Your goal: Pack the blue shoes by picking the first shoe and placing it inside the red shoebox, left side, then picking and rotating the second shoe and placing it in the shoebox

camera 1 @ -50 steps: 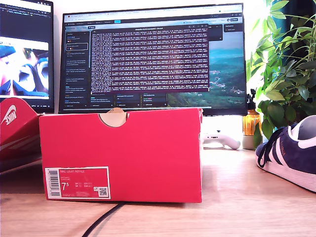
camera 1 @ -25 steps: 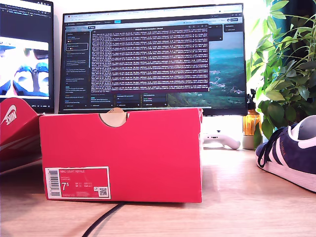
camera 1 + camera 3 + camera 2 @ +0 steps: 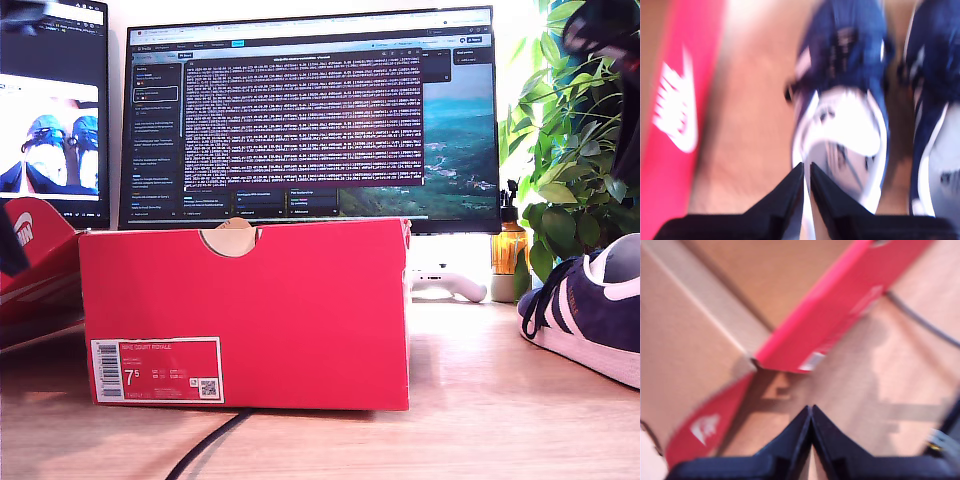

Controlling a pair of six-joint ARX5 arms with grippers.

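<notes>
The red shoebox (image 3: 245, 315) stands open on the tabletop (image 3: 480, 420) at the centre-left of the exterior view, its size label facing the camera and nothing showing above its rim. One of the blue shoes (image 3: 590, 315) lies at the exterior view's right edge, well apart from the box. In the second wrist view both shoes are seen from above, side by side: the nearer shoe (image 3: 842, 100) sits directly ahead of the second claw (image 3: 806, 172), the other shoe (image 3: 937, 125) just beside it, and a red lid with a white swoosh (image 3: 677, 110) lies off to one side.

The second claw is clenched with its tips together and grasps nothing. The first claw (image 3: 811, 415) is likewise clenched and empty, held above the box corner (image 3: 757, 362) and the bare tabletop.

Packing is judged not yet begun; the step in hand is the approach to the first shoe. The wrist pictures are blurred, so height above the shoe can only be guessed. For a sound pick, the second claw should be released wide before descent, centred over the collar opening, and closed across a side wall rather than the laces, so that the shoe hangs level when carried to the box.
</notes>
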